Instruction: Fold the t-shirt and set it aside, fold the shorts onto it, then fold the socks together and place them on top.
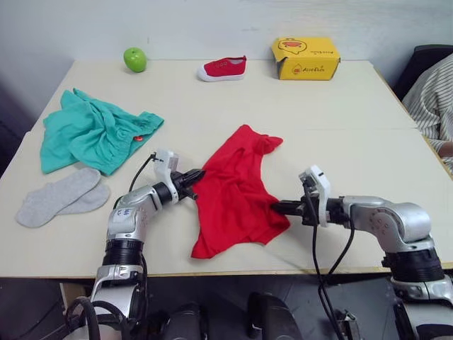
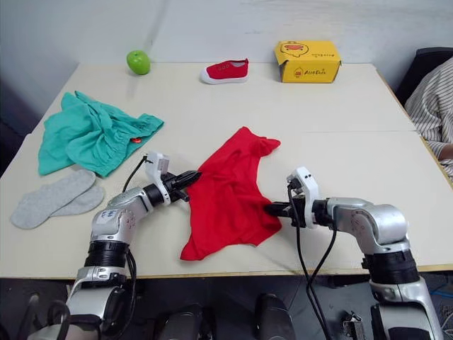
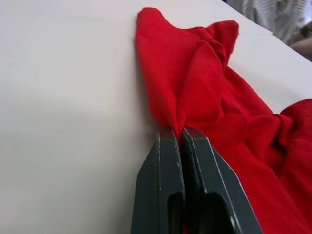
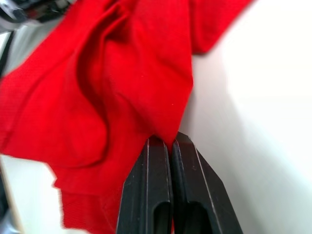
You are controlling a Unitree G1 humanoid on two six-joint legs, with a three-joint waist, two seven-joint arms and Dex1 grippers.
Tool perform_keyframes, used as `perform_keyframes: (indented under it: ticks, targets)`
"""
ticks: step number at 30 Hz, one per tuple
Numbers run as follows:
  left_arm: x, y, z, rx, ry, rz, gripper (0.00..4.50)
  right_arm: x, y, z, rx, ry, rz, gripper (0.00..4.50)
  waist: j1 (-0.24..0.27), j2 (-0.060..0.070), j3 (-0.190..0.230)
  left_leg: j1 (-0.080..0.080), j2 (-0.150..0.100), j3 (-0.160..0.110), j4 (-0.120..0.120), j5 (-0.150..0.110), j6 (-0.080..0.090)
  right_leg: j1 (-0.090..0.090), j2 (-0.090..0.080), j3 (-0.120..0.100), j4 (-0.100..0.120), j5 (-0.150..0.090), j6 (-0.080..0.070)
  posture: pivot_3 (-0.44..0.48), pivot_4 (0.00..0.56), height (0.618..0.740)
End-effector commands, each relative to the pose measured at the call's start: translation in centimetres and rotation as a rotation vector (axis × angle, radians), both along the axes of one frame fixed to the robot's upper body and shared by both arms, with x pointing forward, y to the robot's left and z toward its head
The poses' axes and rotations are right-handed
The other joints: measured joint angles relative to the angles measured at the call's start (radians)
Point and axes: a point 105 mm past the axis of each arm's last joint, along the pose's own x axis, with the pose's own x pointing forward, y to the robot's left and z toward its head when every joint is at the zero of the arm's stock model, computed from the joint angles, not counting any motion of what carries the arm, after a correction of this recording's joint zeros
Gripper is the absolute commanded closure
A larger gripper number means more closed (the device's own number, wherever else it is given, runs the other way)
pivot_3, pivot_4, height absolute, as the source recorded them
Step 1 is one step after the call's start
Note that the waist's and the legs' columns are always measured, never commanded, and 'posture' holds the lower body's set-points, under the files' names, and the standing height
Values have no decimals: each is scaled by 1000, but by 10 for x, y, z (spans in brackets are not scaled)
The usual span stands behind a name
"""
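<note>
The red t-shirt [image 1: 235, 190] lies crumpled in the middle of the table, near the front edge. My left gripper [image 1: 198, 174] is shut on its left edge, the cloth pinched between the black fingers [image 3: 168, 161]. My right gripper [image 1: 276, 207] is shut on the shirt's right edge, seen close in the right wrist view with the t-shirt [image 4: 112, 87] bunched at the fingertips. The teal shorts [image 1: 92, 131] lie bunched at the left of the table. The grey socks [image 1: 58, 196] lie side by side in front of the shorts.
A green apple [image 1: 134, 59], a small red shoe [image 1: 223, 69] and a yellow cardboard box [image 1: 306, 58] stand along the table's far edge. A person in a striped sleeve [image 1: 435, 99] sits at the right edge. Bare tabletop [image 1: 340, 120] lies at the right.
</note>
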Motion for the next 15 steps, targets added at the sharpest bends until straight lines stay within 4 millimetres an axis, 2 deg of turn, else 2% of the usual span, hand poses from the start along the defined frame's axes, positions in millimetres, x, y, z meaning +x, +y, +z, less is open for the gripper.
perform_keyframes:
  ticks: [1,5,7,8,10,12,15]
  targets:
    - [6,1,12,40,-92,24,4473,9,4,12,21,-33,27,4500,0,0,0,0,0,0,0,0,0,0,0,0,0,0,0,0,150,740]
    - [14,2,12,64,-103,29,4473,8,8,12,26,-24,57,4500,4,0,0,0,0,0,0,0,0,0,0,-1,0,0,0,0,150,740]
    - [18,6,14,81,-95,33,4473,8,12,18,72,-34,67,4500,5,0,0,0,0,0,0,0,0,0,0,-1,0,0,0,0,150,740]
    - [20,10,16,84,-92,51,3955,4,14,23,104,-27,88,4292,6,0,0,-1,0,0,0,0,0,0,1,-1,0,0,0,0,150,740]
    - [20,16,21,77,-91,64,3420,-1,14,31,120,-64,125,3802,5,0,0,-1,0,0,0,0,0,0,1,-1,0,0,0,0,150,740]
    - [14,23,22,108,-98,42,2755,-3,6,36,89,-121,140,3109,5,0,0,-1,0,0,0,0,0,-1,1,-1,0,0,0,0,150,740]
    - [-4,40,20,243,-151,-24,1759,-8,-15,45,8,-260,188,2059,3,1,0,-1,0,0,-1,0,0,-1,1,-1,-1,0,0,0,150,740]
